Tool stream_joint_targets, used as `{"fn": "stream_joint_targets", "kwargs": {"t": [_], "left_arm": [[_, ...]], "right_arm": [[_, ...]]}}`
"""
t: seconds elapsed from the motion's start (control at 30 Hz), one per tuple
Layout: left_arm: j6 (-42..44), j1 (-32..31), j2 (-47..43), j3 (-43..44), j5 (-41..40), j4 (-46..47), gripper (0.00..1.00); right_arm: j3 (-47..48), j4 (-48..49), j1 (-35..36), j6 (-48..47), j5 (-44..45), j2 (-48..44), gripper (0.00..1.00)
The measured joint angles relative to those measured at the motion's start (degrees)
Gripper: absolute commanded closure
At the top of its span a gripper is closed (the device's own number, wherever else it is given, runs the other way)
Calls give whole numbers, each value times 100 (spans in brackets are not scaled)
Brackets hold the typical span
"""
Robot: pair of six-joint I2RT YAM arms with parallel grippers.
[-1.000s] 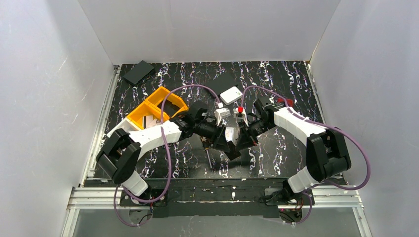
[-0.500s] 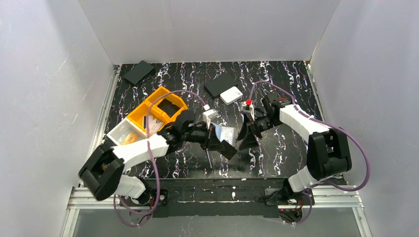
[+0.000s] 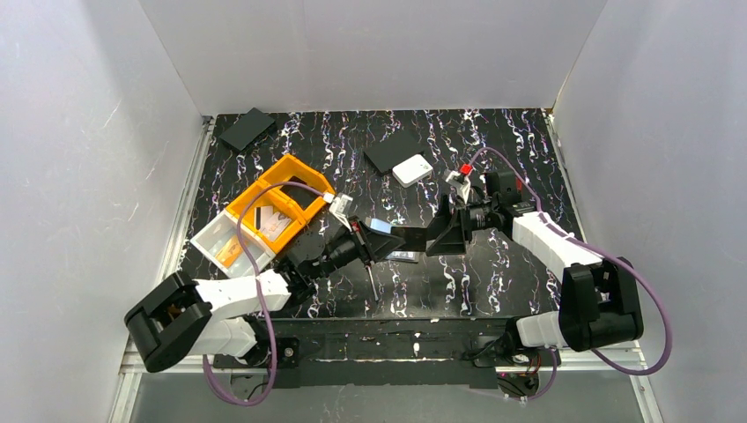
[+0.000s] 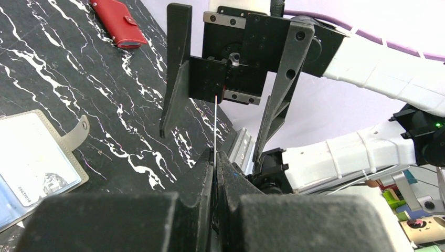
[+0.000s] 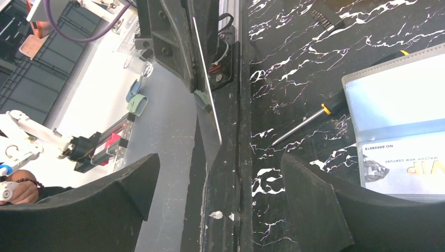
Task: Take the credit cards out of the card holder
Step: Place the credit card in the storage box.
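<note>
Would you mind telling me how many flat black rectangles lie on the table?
2: one black rectangle in the far left corner, another beside the white box. The arms may hide more.

The top camera looked down from above and behind the bases, far enough to take in the whole table (image 3: 493,273). The wrist cameras sat close behind their own fingers and faced each other: the left saw the right gripper (image 4: 211,144), the right saw the left gripper (image 5: 199,65), and both caught the open holder (image 4: 36,152).
</note>
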Motion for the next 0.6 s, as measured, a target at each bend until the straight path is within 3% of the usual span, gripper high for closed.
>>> {"fn": "stream_joint_targets", "kwargs": {"t": [0.03,0.13,0.23,0.27,0.3,0.5,0.6], "left_arm": [[-15,-31,59,0,-31,63,100],[-55,-184,348,2,-197,271,100],[-52,-319,463,2,-358,422,100],[-48,-323,463,2,-420,466,100],[-48,-323,463,2,-422,468,92],[-44,-299,363,-33,-546,295,21],[-17,-22,-232,-48,-208,-590,3]], "right_arm": [[0,55,0,72,2,2,15],[20,79,0,197,-96,70,48],[138,-214,0,52,-155,269,95],[144,-210,0,17,-164,269,99],[144,-225,2,63,-166,267,99],[155,-17,4,160,-240,151,99],[125,170,4,225,-76,59,99]]}}
